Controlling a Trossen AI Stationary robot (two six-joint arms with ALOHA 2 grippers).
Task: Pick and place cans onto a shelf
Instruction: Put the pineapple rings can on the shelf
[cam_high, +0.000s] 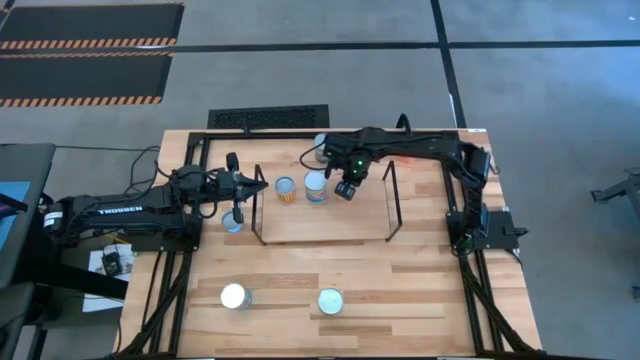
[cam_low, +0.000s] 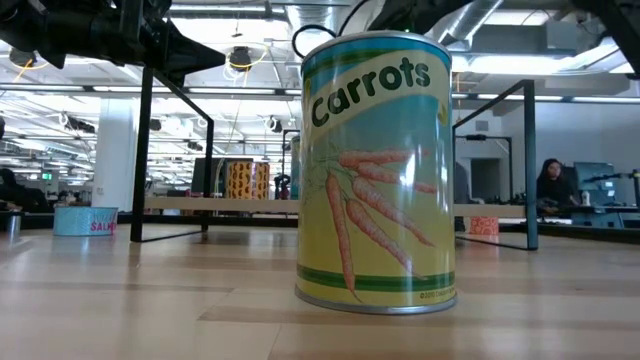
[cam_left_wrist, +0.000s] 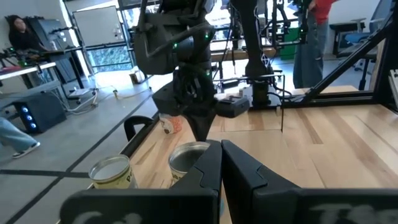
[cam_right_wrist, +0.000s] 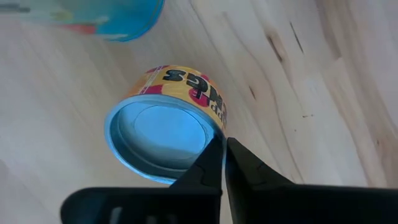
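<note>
Cans on the shelf and around the table

Cans sit in several spots. Two stand side by side on the shelf (cam_high: 330, 225), a low light-wood board with black wire uprights at each end: one with an orange label (cam_high: 286, 190) and, just beside it, one (cam_high: 316, 187) with a blue and orange side. In the right wrist view, a short yellow can (cam_right_wrist: 166, 140) stands on pale wood with dark lettering on its side, only partly readable. A blue-sided can (cam_right_wrist: 99, 15) lies near it at the frame's edge.

Behind the shelf another can (cam_high: 320, 146) is half hidden by the right arm. A flat blue tin (cam_high: 233, 220) sits off the shelf's left end, under the left arm; in the low view, a flat blue tin (cam_low: 86, 220) there shows the letters "SAL". Two more cans stand well apart from the shelf near the front of the table (cam_high: 420, 310): one with a white top (cam_high: 235, 296) and one (cam_high: 331, 301) with a pale top. The low view shows a tall can labelled "Carrots" (cam_low: 376, 170), with drawn carrots on yellow.

The right gripper (cam_high: 347, 189) hovers over the shelf beside the two cans, fingers pressed together. The left gripper (cam_high: 256, 184) points at the shelf's left end, fingers also closed on nothing. The left arm reads "TROSSEN".
</note>
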